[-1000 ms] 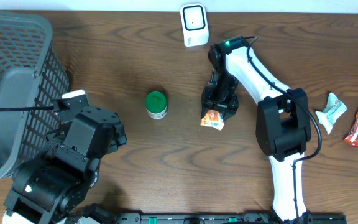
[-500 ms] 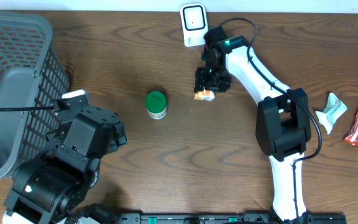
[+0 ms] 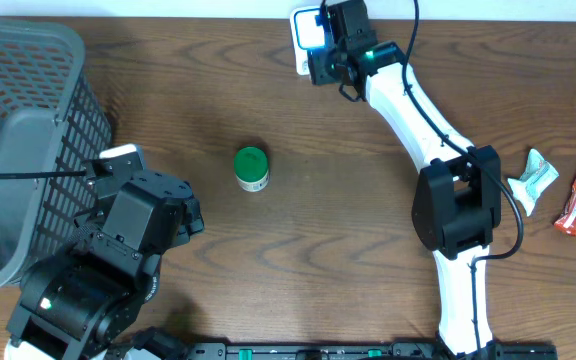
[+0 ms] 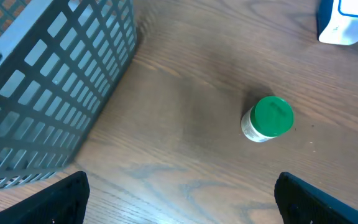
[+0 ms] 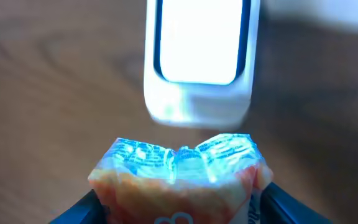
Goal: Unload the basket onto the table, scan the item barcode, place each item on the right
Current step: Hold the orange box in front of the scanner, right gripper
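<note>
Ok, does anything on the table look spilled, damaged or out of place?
Nothing spilled or damaged. The only oddity: the orange packet held by the right gripper has a crumpled top edge, glowing blue before the scanner.

right arm reaches far forward, right gripper [image 3: 318, 62] clamped on a packet [image 5: 179, 177]; left arm sits folded back, left gripper [image 4: 182, 199] spread wide

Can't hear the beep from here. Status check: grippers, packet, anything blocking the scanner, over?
Left gripper open, by basket. Right gripper shut on packet, facing scanner. Nothing between them; jar well clear.
</note>
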You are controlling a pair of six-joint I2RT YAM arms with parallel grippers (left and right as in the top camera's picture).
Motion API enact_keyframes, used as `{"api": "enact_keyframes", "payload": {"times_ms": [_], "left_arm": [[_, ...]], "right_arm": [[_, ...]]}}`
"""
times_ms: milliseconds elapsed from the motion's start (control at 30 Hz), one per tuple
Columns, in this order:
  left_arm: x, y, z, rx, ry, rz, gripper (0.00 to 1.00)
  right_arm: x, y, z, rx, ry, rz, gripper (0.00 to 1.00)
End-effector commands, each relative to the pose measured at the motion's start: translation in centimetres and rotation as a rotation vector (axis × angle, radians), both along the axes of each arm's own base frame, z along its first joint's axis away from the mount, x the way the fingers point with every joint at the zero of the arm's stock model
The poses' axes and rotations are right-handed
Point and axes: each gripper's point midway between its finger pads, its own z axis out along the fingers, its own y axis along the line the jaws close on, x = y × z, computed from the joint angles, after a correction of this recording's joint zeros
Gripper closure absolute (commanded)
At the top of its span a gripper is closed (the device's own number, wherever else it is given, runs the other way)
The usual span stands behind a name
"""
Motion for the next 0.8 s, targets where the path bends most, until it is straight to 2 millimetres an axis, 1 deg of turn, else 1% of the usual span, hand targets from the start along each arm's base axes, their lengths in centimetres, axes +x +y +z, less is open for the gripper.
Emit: {"api": "enact_keyframes", "payload": {"times_ms": [0, 67, 133, 233, 367, 467, 633, 767], "left_arm": [[0.0, 0.4, 0.3, 0.014, -0.009, 0.009, 0.05], [0.0, 0.4, 0.3, 0.014, -0.009, 0.009, 0.05], [0.0, 0.4, 0.3, 0.014, -0.009, 0.009, 0.05], [0.0, 0.4, 0.3, 0.014, -0.009, 0.009, 0.05], [0.0, 0.4, 0.3, 0.014, -0.009, 0.009, 0.05], [0.0, 0.4, 0.3, 0.014, -0.009, 0.009, 0.05], [0.0, 0.4, 0.3, 0.014, -0.009, 0.009, 0.05], [0.0, 0.4, 0.3, 0.014, -0.009, 0.009, 0.05]], "right_arm": [[1.9, -0.7, 3.1, -0.033, -0.132, 0.005, 0.47], [3.2, -0.7, 3.6, -0.029, -0.197, -0.017, 0.47], [4.0, -0.5, 3.7, -0.026, -0.236, -0.014, 0.48], [5.3, -0.1, 3.6, -0.017, -0.297, -0.01, 0.48], [6.6, 0.4, 3.3, -0.022, -0.365, 0.008, 0.5], [7.5, 0.7, 2.4, -0.011, -0.4, 0.007, 0.51], [8.8, 1.1, 1.1, 0.009, -0.457, 0.0, 0.5], [9.5, 0.8, -0.3, 0.004, -0.481, -0.03, 0.5]]}}
